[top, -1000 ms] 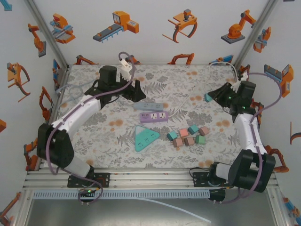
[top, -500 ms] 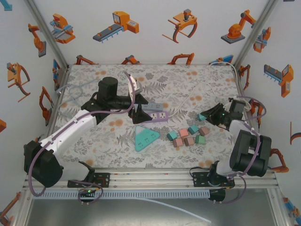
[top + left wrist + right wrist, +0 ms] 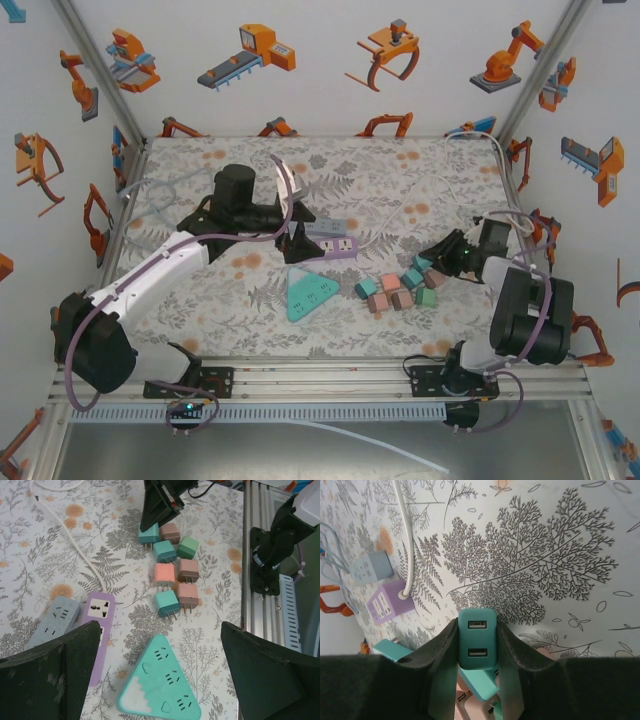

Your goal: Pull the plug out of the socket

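A flower-patterned tabletop point(image 3: 420, 170) carries everything. The left arm point(image 3: 160, 265) reaches from its near-left base to the middle of the tabletop. The right arm point(image 3: 525, 310) is folded close over its base at the near right and points left.

In the top view the left fingers point(image 3: 298, 238) hang over the left end of a purple power strip point(image 3: 330, 247). In the left wrist view these fingers point(image 3: 50, 675) are spread wide, one at each lower corner, with the strips and the plugs on the tabletop between them.

The purple power strip point(image 3: 100, 630) lies in the middle of the tabletop. A grey-blue power strip point(image 3: 325, 226) lies just beside it on the far side. A white cable point(image 3: 65, 535) runs from the purple strip towards the far right corner. Near the purple strip sits a teal triangular socket block point(image 3: 307, 292), apart from both strips.

To the right of the triangular block is a cluster of small loose plugs point(image 3: 395, 290) in teal, pink, brown and green, packed close together.

The right fingers point(image 3: 440, 675) are narrow and clamped on the sides of a teal plug point(image 3: 477, 645), whose two USB ports face the wrist camera. This plug is at the right end of the cluster, just beside the loose plugs and well apart from the power strips. Whether it touches the tabletop cannot be told.
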{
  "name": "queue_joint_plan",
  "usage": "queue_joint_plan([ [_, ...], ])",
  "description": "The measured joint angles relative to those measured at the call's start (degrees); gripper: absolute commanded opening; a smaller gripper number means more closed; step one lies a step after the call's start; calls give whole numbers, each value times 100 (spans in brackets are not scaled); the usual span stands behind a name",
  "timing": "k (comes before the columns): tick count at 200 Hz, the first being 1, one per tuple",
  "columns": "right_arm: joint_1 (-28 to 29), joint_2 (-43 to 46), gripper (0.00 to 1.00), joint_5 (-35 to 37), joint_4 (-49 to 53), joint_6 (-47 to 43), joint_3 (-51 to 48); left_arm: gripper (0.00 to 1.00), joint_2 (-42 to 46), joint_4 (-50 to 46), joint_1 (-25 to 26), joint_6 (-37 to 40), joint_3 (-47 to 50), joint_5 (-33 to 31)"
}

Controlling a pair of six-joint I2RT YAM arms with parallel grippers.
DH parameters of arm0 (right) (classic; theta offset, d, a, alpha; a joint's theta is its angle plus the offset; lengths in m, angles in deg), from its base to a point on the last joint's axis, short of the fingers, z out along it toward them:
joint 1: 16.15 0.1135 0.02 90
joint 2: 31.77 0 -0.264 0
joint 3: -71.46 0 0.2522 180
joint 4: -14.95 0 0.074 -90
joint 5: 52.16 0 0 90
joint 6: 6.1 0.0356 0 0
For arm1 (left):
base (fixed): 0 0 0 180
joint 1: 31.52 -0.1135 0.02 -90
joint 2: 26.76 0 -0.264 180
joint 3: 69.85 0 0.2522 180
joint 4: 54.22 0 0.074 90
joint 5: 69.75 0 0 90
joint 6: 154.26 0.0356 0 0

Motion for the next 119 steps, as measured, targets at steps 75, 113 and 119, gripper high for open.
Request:
queue_joint_plan([
  [75, 13, 402, 46, 643, 750, -437, 37, 97, 286, 59, -2, -26, 382, -1167],
  [113, 35, 1023, 48, 1110, 1126, -610, 160, 97, 859, 131, -2, -114, 787, -2168],
  [119, 48, 1152, 49, 1235, 1126, -647, 175, 97, 966, 175, -2, -144, 876, -2356],
])
